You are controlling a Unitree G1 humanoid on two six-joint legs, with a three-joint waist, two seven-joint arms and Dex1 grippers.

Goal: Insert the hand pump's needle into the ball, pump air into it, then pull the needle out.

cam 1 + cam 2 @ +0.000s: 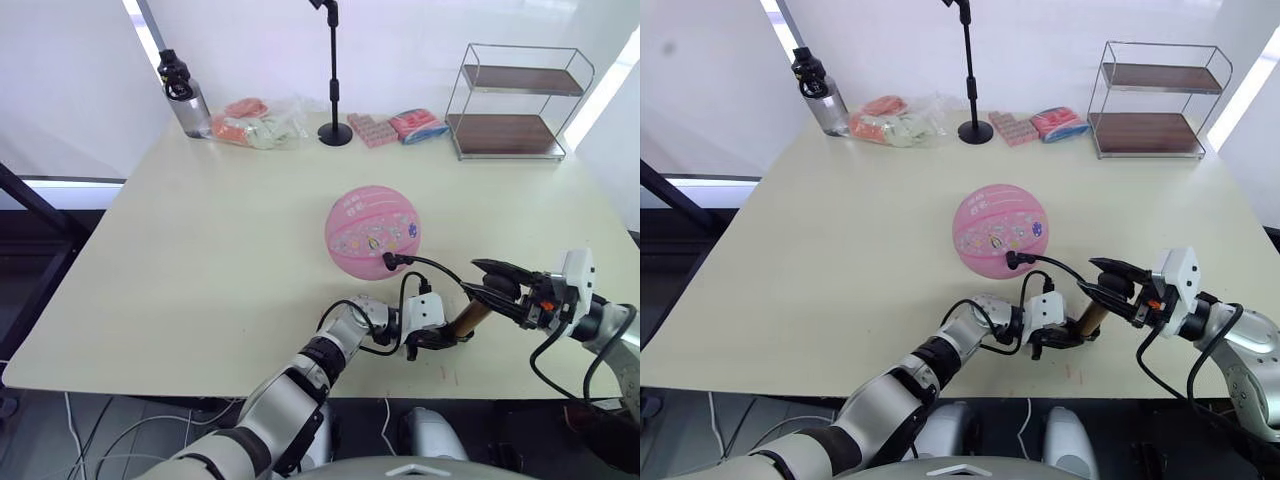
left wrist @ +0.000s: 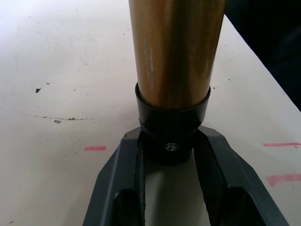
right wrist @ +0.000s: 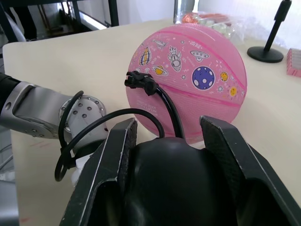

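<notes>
**Pump held at both ends, hose fitting seated on the ball**

1. Left gripper [image 2: 171, 155]: I see its two dark fingers [image 2: 117, 179] closed against the black end cap of the hand pump [image 1: 470, 320]. The bronze-gold barrel runs straight ahead of the fingertips. The cap sits between the fingers and touches both.

2. Right gripper [image 3: 169, 136]: I see its fingers [image 3: 113, 155] set wide, with the pump's rounded black handle [image 3: 169, 179] seated between them. Both inner faces appear to touch the handle. From the head camera, this gripper faces the left gripper, and the barrel spans the short gap between the two.

3. Ball [image 1: 372, 231]: it rests on the table [image 1: 200, 250], just beyond both grippers and a little toward the left gripper's side. From the right gripper, it lies directly ahead past the handle.

4. Hose [image 3: 167, 106]: it rises from the pump handle end and curves forward to a black fitting [image 3: 139, 82] that sits against the near face of the ball. The needle itself is hidden at the fitting, so I cannot tell how deep it sits.

5. Far side of the table, well beyond the ball: a black stand [image 1: 333, 80], a bottle [image 1: 183, 93] and a wire shelf [image 1: 517, 100]
</notes>
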